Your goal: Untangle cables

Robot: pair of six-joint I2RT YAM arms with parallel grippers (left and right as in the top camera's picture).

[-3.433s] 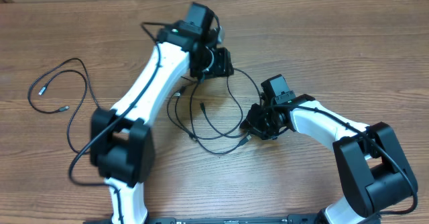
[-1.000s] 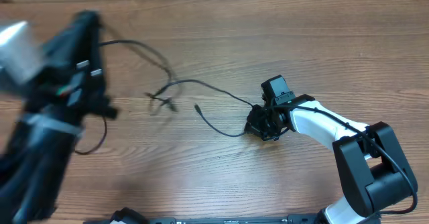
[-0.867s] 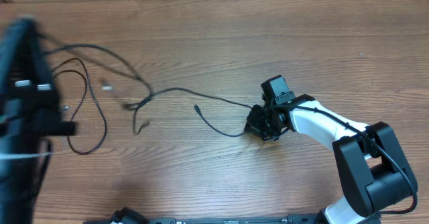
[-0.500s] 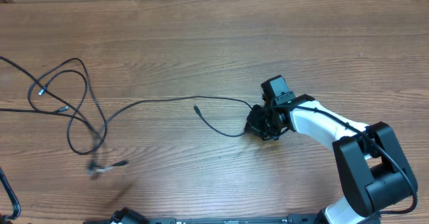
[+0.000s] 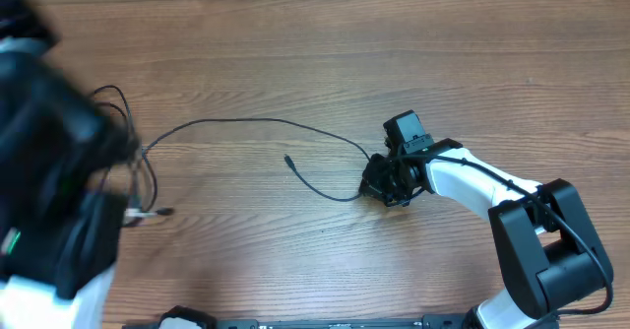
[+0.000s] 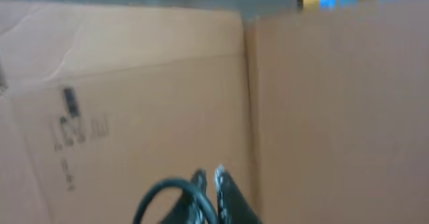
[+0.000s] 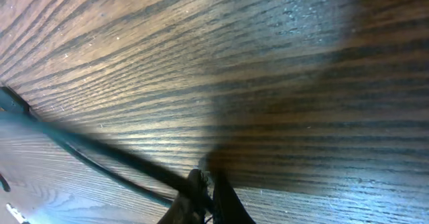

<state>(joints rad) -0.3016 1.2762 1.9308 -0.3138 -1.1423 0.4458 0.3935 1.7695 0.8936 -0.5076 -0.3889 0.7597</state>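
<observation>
Wooden table (image 5: 295,53) fills the overhead view, and the left arm (image 5: 49,201) is one big dark blur over its left edge. The left wrist camera faces a cardboard wall (image 6: 147,103). The right arm (image 5: 472,176) reaches in low from the right. Now the cables (image 5: 246,121): one arcs across the middle from the blur to the right hand (image 5: 382,181), a shorter stretch curls just below it, and loops bunch at the left, partly behind the arm. Right hand: fingertips pressed together, pinching a cable down at the table. Left hand (image 6: 209,178): pressed together too, a dark cord (image 6: 161,190) curving beside it, held or not I cannot tell. A silver plug (image 5: 162,211) lies at the left.
</observation>
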